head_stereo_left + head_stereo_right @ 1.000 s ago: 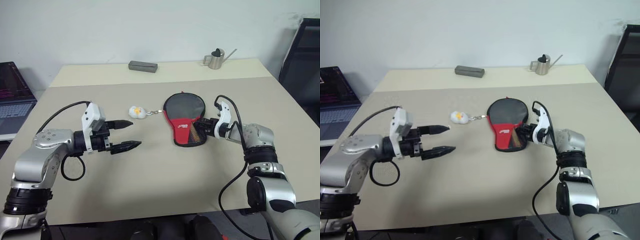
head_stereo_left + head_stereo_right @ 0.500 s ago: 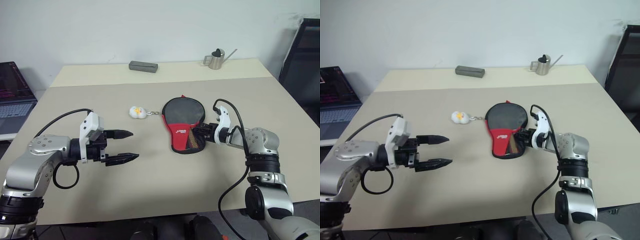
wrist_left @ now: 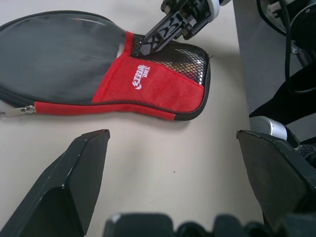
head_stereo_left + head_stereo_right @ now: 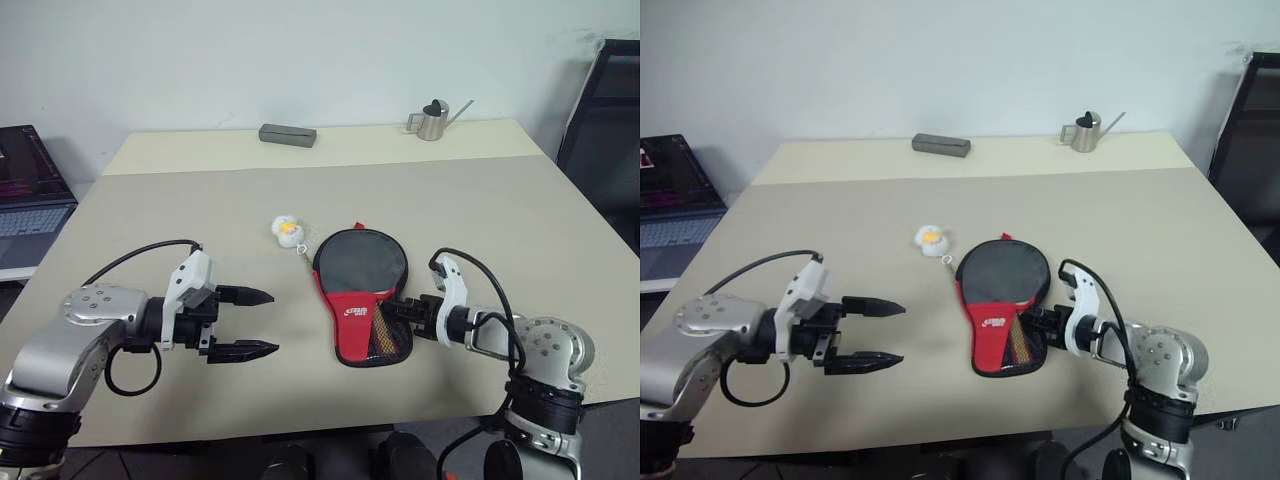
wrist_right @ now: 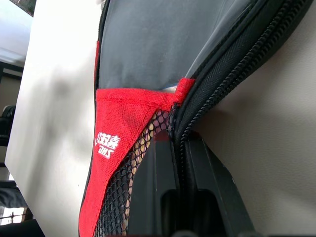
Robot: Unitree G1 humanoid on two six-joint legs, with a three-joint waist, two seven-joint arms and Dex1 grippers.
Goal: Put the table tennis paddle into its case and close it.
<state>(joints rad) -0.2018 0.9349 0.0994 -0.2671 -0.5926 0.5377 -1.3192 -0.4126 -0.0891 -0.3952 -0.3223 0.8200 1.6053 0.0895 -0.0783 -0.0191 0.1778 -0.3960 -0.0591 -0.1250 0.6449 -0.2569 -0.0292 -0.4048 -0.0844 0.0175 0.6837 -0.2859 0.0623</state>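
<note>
From the head camera I see the case [image 4: 361, 300] flat on the table [image 4: 500, 210], its ball charm [image 4: 287, 229] beyond it. My right gripper [image 4: 392, 307] pinches the case's handle-end edge. My left gripper [image 4: 262, 322] hovers spread nearby. In the right wrist view, the fingers [image 5: 153, 187] clamp the zipper seam.

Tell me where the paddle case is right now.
The case lies flat on the table, right of centre near the front edge. The right end effector is shut on its narrow end, and its ball charm sits just beyond, toward the left.
</note>
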